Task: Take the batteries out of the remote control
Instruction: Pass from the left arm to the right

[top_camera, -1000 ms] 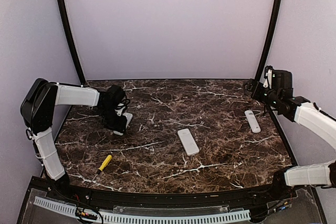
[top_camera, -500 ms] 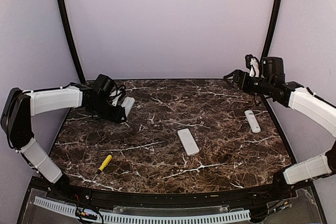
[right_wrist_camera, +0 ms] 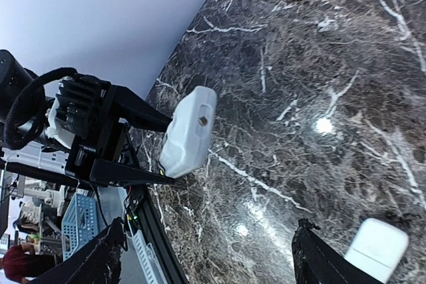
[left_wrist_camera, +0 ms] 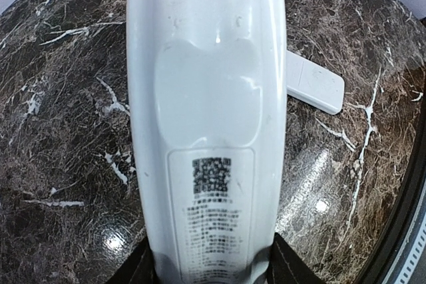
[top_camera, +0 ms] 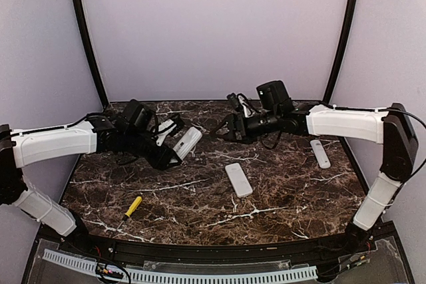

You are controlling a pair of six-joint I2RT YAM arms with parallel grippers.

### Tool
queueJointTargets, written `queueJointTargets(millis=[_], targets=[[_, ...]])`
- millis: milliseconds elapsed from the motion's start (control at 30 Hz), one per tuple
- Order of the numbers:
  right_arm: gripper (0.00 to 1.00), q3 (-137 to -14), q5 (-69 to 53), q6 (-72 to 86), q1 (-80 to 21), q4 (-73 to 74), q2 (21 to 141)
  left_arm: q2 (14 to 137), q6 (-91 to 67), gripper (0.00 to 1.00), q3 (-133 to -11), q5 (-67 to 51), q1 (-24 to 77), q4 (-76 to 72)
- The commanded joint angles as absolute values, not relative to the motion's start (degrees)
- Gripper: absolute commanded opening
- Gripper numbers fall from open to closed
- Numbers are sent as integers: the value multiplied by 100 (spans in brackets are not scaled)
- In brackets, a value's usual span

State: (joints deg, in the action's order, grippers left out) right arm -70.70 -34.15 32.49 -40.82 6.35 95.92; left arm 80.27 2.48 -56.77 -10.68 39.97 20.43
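remote control (top_camera: 187, 143) aloft in left gripper (top_camera: 171, 155); right gripper (right_wrist_camera: 212, 225) spread, facing it

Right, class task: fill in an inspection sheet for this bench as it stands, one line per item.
Surface: dark marble table, glossy.
Job's things: held remote above the table, label side towards the left wrist camera; batteries: nothing seen.
Clutter: white remote centre, slim remote right, yellow-handled screwdriver front left.
Grippers: left gripper shut on held remote; right gripper open, empty, facing it.
Cables: black cables looped at both wrists.
Surroundings: lilac walls, black curved poles.
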Motion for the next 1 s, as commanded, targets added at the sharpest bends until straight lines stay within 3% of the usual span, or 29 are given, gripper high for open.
queueJointTargets(millis=[0,200,433,600,800,900,967], targets=[[85,-7373,-3981,3885,-4451,-226,10032,7883,537,30,-5659,-910,4257,2023],[79,-7326,-4021,4567,-4680,-976,10403,7831,578,30,-5651,-812,4477,2034],[60,-7388,-3902,4727,-4691,-1006,10568,7814,589,30,-5660,-736,4584,2049],[37,-7412,-3845,4800,-4693,-933,10687,7818,584,30,-5668,-728,4609,2045],[18,-7349,-3850,4966,-4693,-1132,10751,7825,606,30,-5660,-729,4648,2056],[0,-7249,-3819,5087,-4685,-1301,10751,7818,594,30,-5665,-687,4658,2046],[0,-7141,-3800,5183,-4679,-1485,10714,7784,541,38,-5679,-659,4658,2018]])
